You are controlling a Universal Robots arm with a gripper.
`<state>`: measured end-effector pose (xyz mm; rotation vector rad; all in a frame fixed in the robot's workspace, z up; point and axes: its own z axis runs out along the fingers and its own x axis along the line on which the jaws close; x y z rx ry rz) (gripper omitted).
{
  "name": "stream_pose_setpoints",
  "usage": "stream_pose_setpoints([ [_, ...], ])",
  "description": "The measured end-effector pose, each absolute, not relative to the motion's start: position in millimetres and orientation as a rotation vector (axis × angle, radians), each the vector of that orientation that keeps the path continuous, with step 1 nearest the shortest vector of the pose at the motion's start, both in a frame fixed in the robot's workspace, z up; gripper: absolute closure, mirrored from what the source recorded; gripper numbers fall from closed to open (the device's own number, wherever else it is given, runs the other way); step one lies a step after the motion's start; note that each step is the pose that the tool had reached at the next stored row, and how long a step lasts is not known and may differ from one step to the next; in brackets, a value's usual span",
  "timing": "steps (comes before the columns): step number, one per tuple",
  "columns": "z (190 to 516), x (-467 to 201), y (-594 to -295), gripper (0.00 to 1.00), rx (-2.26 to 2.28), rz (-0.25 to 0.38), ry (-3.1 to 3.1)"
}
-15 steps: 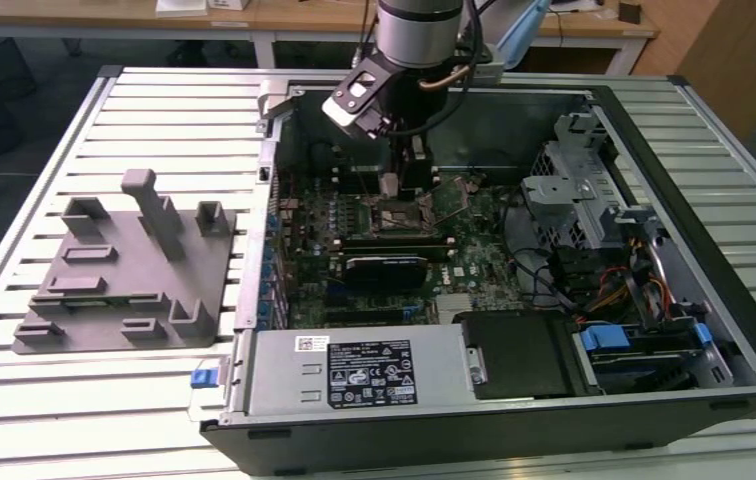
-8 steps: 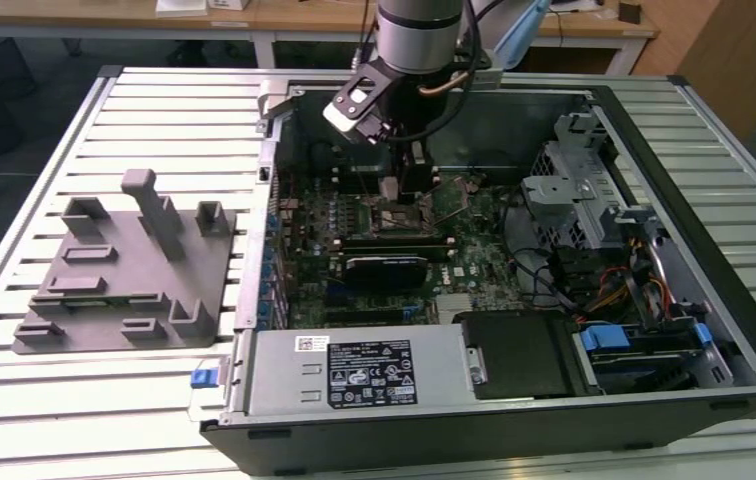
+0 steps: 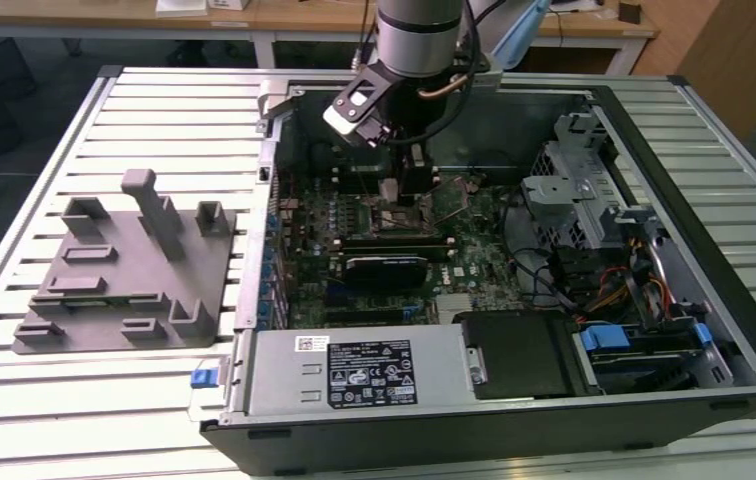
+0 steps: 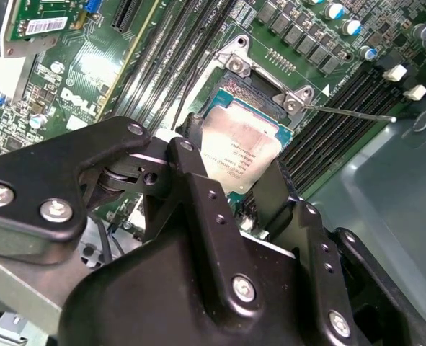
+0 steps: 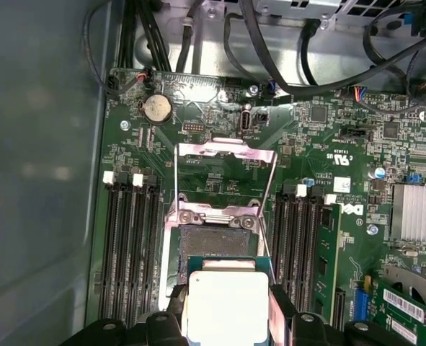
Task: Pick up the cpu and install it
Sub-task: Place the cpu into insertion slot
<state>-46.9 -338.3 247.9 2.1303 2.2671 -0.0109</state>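
The cpu (image 5: 227, 306), a flat square chip with a pale silvery top, sits between my gripper's (image 5: 227, 321) black fingers (image 5: 285, 317), which are shut on its two sides. It hangs just above the motherboard's open socket (image 5: 213, 241), whose metal load plate (image 5: 227, 151) is flipped up. In the second wrist view the cpu (image 4: 238, 155) is seen tilted in the gripper (image 4: 234, 173), partly over the socket frame (image 4: 267, 86). In the exterior view the gripper (image 3: 398, 185) reaches down into the open computer case (image 3: 698, 130), over the middle of the board.
Memory slots (image 5: 126, 245) flank the socket on both sides. A thin socket lever (image 4: 357, 114) sticks out sideways. Cables (image 5: 306, 43) run along the board's edge. A grey plastic fixture with upright posts (image 3: 125, 270) stands on the slatted table (image 3: 31, 400) outside the case.
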Motion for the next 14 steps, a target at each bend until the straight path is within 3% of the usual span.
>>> stream_pose_setpoints([
  [14,242.3,-46.9,-338.2,0.47,2.13,-0.011,2.267],
])
